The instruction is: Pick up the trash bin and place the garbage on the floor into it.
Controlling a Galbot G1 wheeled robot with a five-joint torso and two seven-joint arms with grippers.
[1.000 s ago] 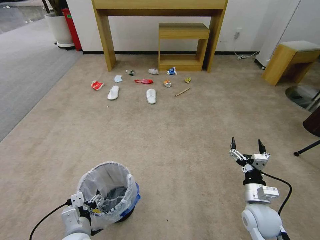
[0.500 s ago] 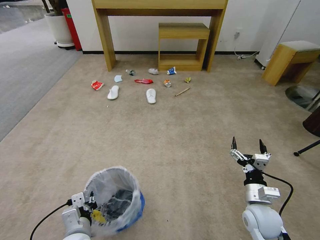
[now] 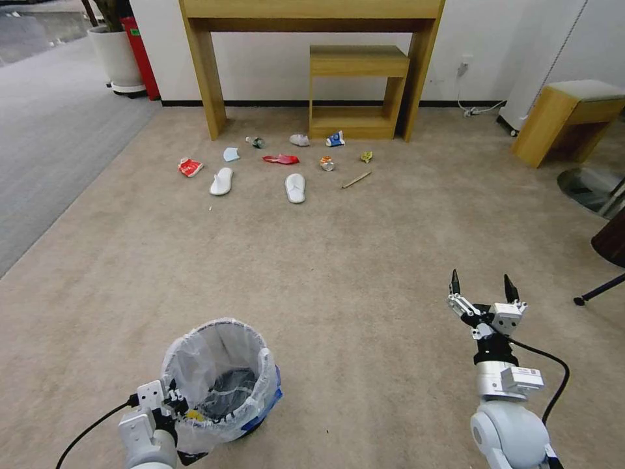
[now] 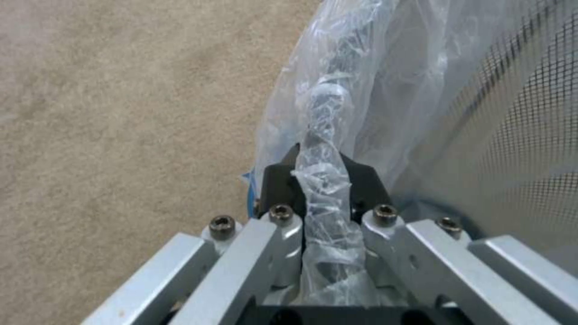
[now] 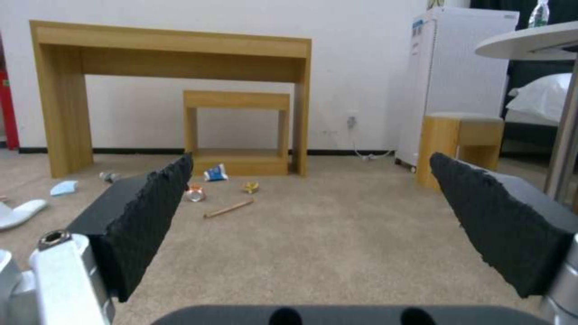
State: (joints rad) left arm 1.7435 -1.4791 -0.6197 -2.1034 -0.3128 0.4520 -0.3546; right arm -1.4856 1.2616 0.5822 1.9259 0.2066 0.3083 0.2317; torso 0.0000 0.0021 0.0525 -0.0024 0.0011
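The trash bin (image 3: 221, 381), dark with a white bag liner and a blue strip, is at the lower left, upright on or just above the beige floor (image 3: 338, 260). My left gripper (image 3: 177, 405) is shut on its near rim; the left wrist view shows the gripper (image 4: 319, 178) pinching the bag-covered rim (image 4: 322, 135). My right gripper (image 3: 482, 286) hangs open and empty at the lower right, its pads (image 5: 151, 212) wide apart. The garbage lies far ahead: two white slippers (image 3: 221, 180) (image 3: 295, 187), a blue mask (image 3: 230, 154), red wrappers (image 3: 280, 158), a can (image 3: 327, 163), a stick (image 3: 356, 179).
A tall wooden console table (image 3: 312, 13) with a small wooden shelf (image 3: 357, 88) under it stands at the wall behind the litter. A wooden stool (image 3: 573, 117) is at the right, with a chair base (image 3: 596, 290) nearer. Grey carpet (image 3: 45, 137) lies to the left.
My left gripper sank slightly and shut on the bin's rim. My right gripper held still. The litter has not moved.
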